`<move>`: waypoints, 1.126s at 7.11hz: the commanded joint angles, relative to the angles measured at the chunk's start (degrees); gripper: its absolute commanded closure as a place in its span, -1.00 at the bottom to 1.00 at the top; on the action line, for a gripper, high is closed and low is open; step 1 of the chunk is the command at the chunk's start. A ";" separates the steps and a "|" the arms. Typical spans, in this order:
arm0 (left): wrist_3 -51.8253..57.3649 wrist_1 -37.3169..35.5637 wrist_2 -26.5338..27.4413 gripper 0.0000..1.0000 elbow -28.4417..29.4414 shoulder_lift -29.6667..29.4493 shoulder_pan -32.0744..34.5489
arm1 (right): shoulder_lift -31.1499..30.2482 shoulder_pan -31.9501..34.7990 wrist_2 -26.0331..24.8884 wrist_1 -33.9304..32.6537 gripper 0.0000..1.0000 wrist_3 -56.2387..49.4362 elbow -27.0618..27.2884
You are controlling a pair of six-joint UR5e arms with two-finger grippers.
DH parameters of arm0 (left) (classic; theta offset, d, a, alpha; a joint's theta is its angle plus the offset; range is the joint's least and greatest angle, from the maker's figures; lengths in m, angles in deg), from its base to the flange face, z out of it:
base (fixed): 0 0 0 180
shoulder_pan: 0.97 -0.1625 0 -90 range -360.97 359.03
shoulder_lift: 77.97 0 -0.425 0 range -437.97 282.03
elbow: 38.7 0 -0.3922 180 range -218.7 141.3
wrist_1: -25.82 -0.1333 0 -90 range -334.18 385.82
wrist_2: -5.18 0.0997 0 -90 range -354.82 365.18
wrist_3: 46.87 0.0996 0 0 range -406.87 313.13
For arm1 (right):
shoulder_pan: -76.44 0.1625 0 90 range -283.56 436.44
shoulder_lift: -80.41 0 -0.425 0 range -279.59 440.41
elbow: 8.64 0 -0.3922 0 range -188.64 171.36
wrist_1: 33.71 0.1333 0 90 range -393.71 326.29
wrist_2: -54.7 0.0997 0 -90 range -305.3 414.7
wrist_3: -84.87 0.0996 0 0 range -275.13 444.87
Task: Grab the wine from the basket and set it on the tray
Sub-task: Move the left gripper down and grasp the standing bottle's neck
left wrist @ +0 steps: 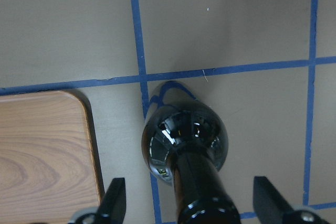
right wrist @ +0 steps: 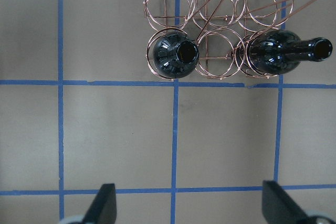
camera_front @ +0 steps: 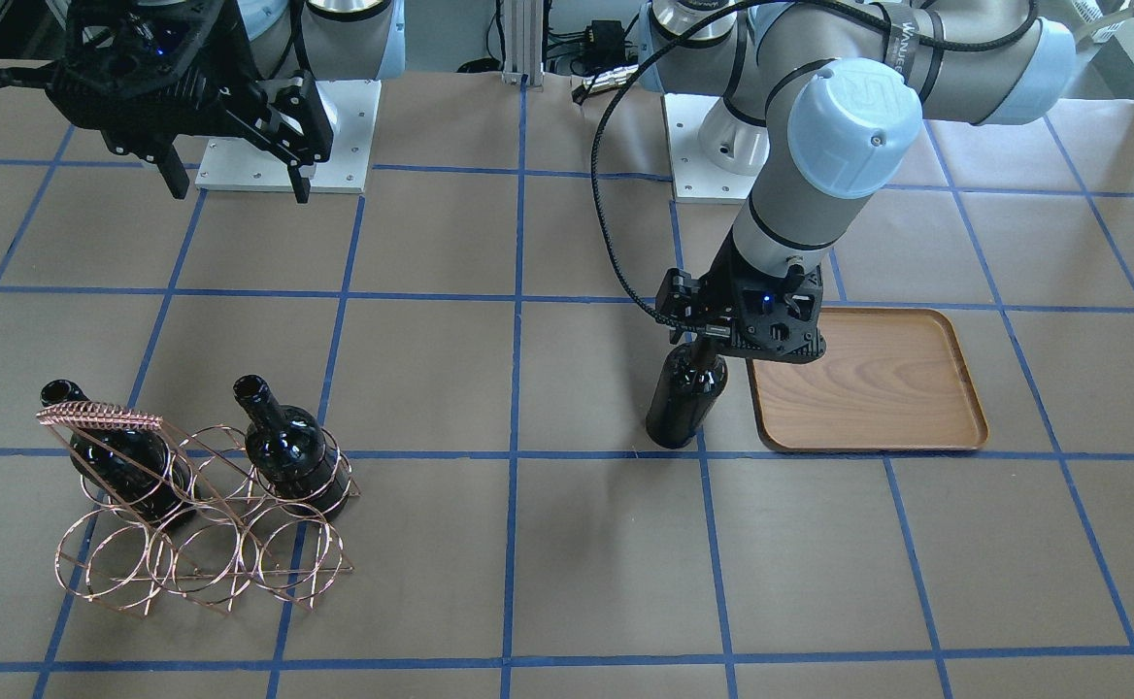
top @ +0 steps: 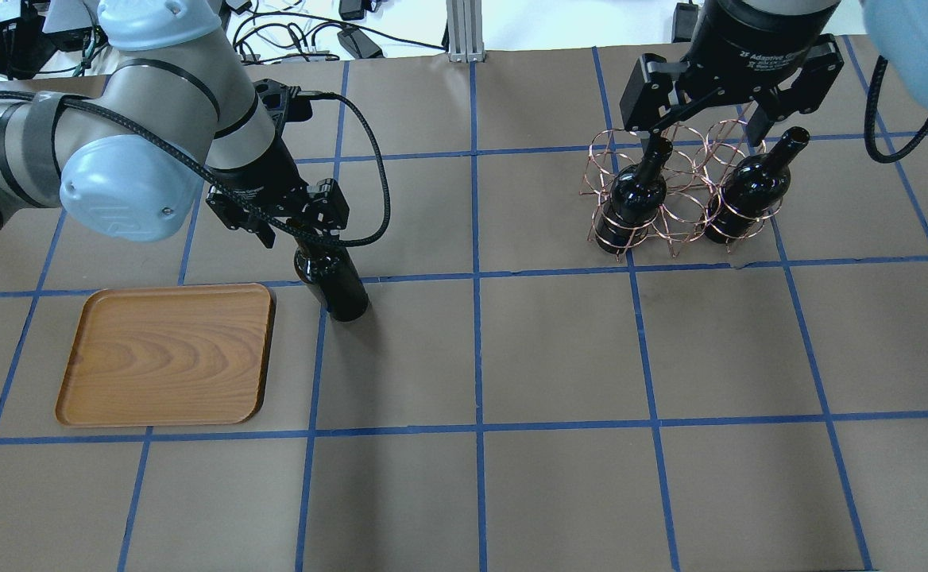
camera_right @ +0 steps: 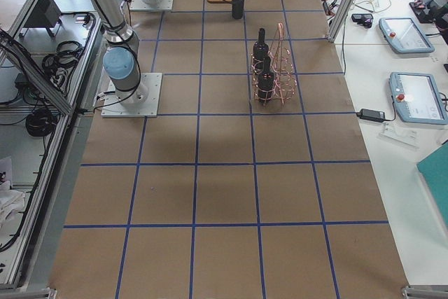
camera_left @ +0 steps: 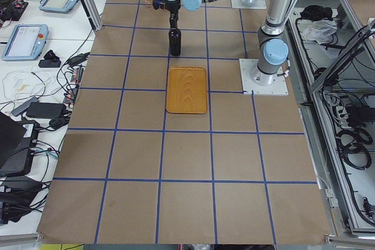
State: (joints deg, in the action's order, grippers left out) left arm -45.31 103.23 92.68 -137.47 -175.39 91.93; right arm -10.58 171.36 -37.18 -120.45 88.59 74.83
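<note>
**Item: wine** [left wrist: 184, 135]. One near-black bottle, upright, its foot on the table [camera_front: 567, 544] across a blue tape line [left wrist: 137, 35]. It stands directly below the left gripper [left wrist: 190, 192], with the neck rising between the fingers [left wrist: 116, 198].

**Left gripper.** The jaws are spread wide to either side of the neck. The wrist view shows a clear gap on both sides, so nothing is grasped. In the front-facing view the gripper body hides the fingers and this gap cannot be seen.

**Edges and room.**
- The tray [camera_front: 868, 388] lies just beside the left gripper, with a rounded corner nearest the bottle.
- A narrow strip of bare table separates the tray's rim from the bottle's foot; the two do not touch.
- On the bottle's other sides only brown table surface and tape lines show.

**Right gripper** [camera_front: 241, 186]. It hangs above the table with the jaws wide apart, holding nothing.

**Basket** [camera_front: 99, 418]. It is well apart from the left gripper and near the right one.
- The right wrist view shows two other bottles [right wrist: 173, 55] in the end rings of the row closer to that gripper.
- The overhead view partly masks these rings behind the gripper.
</note>
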 commanded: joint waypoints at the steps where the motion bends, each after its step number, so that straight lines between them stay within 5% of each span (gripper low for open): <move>1: 0.10 -0.33 0.04 -0.51 -0.11 -0.40 0.00 | -0.16 -0.08 1.53 -2.55 -1.00 0.67 1.17; 7: -0.08 -1.83 -0.04 -0.51 -0.02 -0.58 0.00 | -0.42 0.01 1.36 -2.46 -1.00 0.32 1.43; 8: 0.01 -1.65 -0.04 -0.22 -0.11 -0.58 0.00 | -0.51 0.01 1.36 -2.46 -1.00 0.58 1.43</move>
State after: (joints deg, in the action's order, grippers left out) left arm -45.45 101.56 92.63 -137.50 -175.96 91.93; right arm -11.02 171.36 -35.79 -122.94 88.99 76.26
